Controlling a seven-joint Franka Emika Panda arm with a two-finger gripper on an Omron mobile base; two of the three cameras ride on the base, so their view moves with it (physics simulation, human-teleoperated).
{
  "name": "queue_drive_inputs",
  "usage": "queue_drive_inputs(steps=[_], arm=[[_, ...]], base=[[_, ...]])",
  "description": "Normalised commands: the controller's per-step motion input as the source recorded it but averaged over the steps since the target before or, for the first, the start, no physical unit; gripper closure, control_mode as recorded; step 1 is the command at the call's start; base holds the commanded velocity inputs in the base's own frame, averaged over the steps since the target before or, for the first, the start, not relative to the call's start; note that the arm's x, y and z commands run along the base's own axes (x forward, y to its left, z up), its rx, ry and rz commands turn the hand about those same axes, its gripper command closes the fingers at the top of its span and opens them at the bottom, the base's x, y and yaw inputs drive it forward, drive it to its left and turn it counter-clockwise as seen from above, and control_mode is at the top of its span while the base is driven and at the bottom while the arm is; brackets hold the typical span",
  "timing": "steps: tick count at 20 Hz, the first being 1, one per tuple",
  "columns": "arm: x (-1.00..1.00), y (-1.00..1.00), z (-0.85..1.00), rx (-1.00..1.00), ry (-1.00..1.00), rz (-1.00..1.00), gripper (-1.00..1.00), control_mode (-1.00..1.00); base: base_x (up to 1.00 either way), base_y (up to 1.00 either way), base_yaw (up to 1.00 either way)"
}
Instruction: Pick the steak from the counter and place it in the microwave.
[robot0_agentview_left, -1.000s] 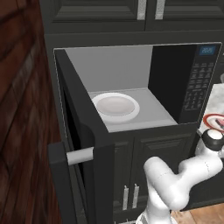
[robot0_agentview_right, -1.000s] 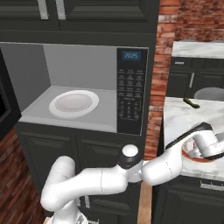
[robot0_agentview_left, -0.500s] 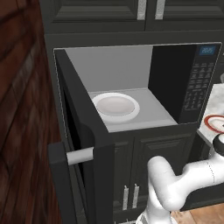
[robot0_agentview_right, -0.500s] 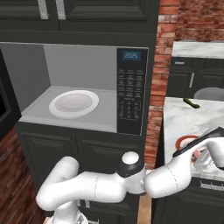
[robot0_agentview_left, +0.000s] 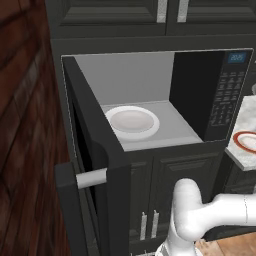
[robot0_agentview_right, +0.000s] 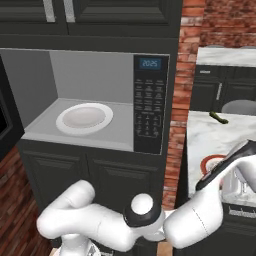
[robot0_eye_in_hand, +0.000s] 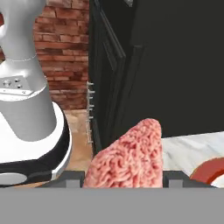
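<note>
The steak (robot0_eye_in_hand: 127, 159), a pinkish-red chunk with paler streaks, fills the gap between my gripper's (robot0_eye_in_hand: 124, 177) two dark finger tips in the hand view, and the gripper is shut on it. It shows against the dark cabinet fronts, with the marbled counter (robot0_eye_in_hand: 186, 151) behind and to its right. In the right base view my hand (robot0_agentview_right: 239, 186) hangs at the front edge of the counter (robot0_agentview_right: 220, 137). The microwave (robot0_agentview_left: 215, 95) stands open, its door (robot0_agentview_left: 97, 165) swung out to the left. A white plate (robot0_agentview_left: 132, 121) lies on its light grey floor (robot0_agentview_right: 117, 131).
A red-rimmed plate (robot0_agentview_right: 209, 163) lies on the counter close to my hand, and its rim (robot0_eye_in_hand: 210, 169) shows right of the steak. A small green vegetable (robot0_agentview_right: 218, 117) lies farther back. Dark cabinets (robot0_agentview_right: 115, 180) stand below the microwave, and a brick wall (robot0_agentview_right: 177, 110) rises beside it.
My arm has sunk and swung right, so the hand has left the left base view. The jaws have carried the steak to the counter's edge.
</note>
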Motion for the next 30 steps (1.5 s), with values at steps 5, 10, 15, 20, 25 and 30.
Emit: queue_drive_inputs(steps=[5, 10, 15, 20, 25, 30], arm=[[-0.99, 1.0, 0.34, -0.17, -0.04, 0.08, 1.0, -1.0], [-0.58, 1.0, 0.09, -0.05, 0.09, -0.03, 1.0, -1.0], [-0.21, 1.0, 0.12, -0.04, 0.16, -0.08, 1.0, -1.0], [-0.25, 1.0, 0.41, 0.0, 0.14, -0.09, 1.0, -1.0], [-0.41, 1.0, 0.38, 0.0, 0.0, -0.21, 1.0, -1.0], [-0.43, 1.0, 0.58, -0.01, 0.01, -0.3, 1.0, -1.0]], base=[[0.0, 0.0, 0.0], [0.0, 0.0, 0.0], [0.0, 0.0, 0.0], [0.0, 0.0, 0.0], [0.0, 0.0, 0.0], [0.0, 0.0, 0.0]])
